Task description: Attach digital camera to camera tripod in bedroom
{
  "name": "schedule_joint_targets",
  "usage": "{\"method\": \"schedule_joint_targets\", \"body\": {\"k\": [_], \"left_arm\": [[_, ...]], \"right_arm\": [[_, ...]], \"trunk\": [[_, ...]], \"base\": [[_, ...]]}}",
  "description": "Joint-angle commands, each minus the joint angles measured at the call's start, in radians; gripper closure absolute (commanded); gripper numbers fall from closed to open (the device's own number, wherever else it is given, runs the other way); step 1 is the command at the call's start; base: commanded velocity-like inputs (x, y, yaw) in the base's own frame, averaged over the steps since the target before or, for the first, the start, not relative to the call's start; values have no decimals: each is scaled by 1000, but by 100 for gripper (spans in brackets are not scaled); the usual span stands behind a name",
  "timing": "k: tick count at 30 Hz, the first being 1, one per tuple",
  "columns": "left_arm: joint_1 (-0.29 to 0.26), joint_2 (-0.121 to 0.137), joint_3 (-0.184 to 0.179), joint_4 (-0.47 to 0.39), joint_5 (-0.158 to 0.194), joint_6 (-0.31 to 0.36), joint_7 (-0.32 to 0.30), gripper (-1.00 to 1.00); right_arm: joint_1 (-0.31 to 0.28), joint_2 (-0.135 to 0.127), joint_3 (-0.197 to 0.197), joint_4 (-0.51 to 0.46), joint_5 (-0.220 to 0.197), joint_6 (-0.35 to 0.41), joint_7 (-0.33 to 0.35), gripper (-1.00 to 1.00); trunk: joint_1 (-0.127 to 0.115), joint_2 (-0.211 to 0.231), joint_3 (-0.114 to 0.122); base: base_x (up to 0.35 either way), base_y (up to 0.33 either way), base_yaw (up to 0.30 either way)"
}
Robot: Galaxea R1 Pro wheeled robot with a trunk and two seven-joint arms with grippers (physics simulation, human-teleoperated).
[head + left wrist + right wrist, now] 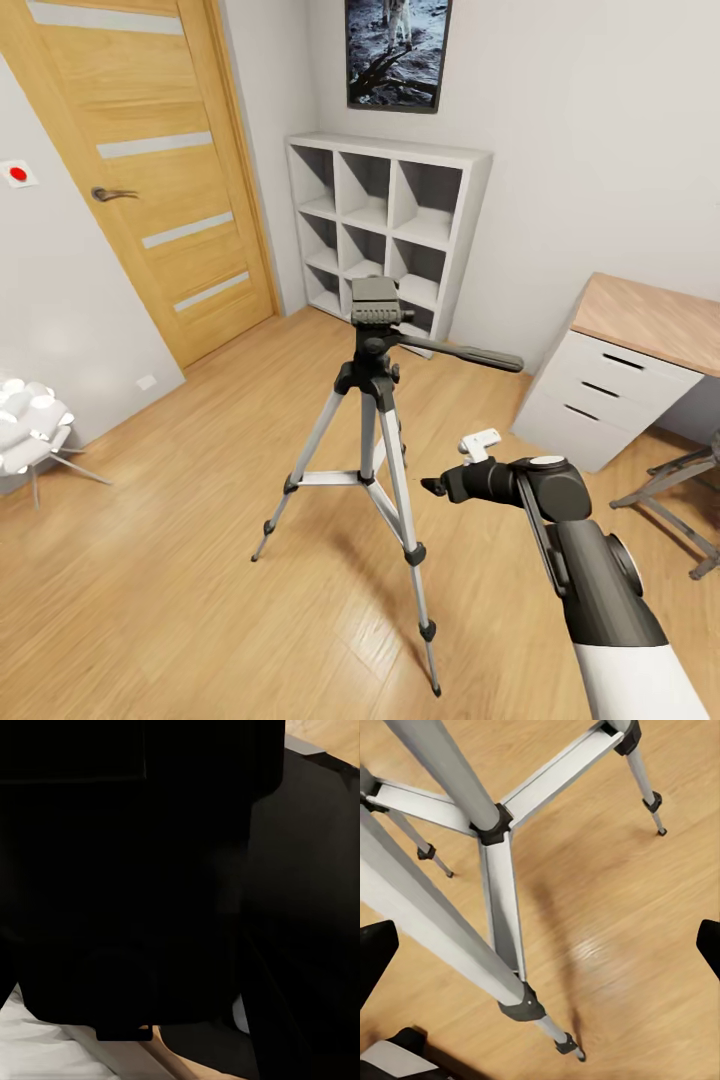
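The camera tripod (375, 400) stands on the wood floor mid-room, its dark grey head (375, 300) bare and its black pan handle (470, 353) pointing right. My right gripper (435, 487) reaches toward its near legs from the right at about brace height. In the right wrist view the right gripper (540, 952) is open, black fingertips (375, 960) wide apart, with the tripod's silver legs and brace hub (495, 825) just ahead and nothing between the fingers. A close black mass (135, 870) shows in the left wrist view; I cannot tell what it is. The digital camera is out of view.
A white cube shelf (385, 230) stands against the far wall beside the wood door (150, 170). White desk drawers (600, 390) and a dark chair base (680, 490) are at the right, a white chair (30, 425) at the left. A small white object (480, 441) is fixed to my right wrist.
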Motion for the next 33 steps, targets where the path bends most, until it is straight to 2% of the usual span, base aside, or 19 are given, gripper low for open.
{"method": "schedule_joint_targets", "body": {"k": [1, 6, 8, 11, 14, 27, 31, 32, 33], "left_arm": [[0, 0, -8, 0, 5, -1, 3, 100], [0, 1, -8, 0, 5, -1, 3, 100], [0, 1, -8, 0, 5, -1, 3, 100], [0, 1, -8, 0, 5, -1, 3, 100], [0, 1, -8, 0, 5, -1, 3, 100], [0, 1, -8, 0, 5, -1, 4, 100], [0, 1, -8, -1, 5, -1, 3, 100], [0, 1, -8, -1, 5, -1, 3, 100], [0, 1, -8, -2, 5, -1, 3, 100]], "right_arm": [[-1, 0, 2, -1, 11, 3, 9, -100], [0, 51, 4, -1, 9, 3, 9, -100], [0, 92, 4, -1, 10, 3, 8, -100], [0, 119, 4, 0, 12, 3, 6, -100], [0, 131, 5, 0, 12, 3, 2, -100], [0, 150, 3, 2, 13, 3, -39, -100], [0, 165, 1, 3, 13, -11, -87, -100], [0, 173, 1, 4, 12, -26, -113, -100], [0, 190, 1, 12, 6, -48, -170, -100]], "trunk": [[0, -2, -2], [0, -2, -2], [0, -2, -2], [0, -2, -2], [0, -2, -2], [0, -2, -2], [0, -2, -2], [0, -2, -2], [0, -2, -2]], "base": [[-12, 0, 0], [-5, 0, 0], [-1, 0, 0], [0, 0, 0], [0, 0, 0], [0, 0, 0], [0, 0, 0], [0, 0, 0], [0, 0, 0]]}}
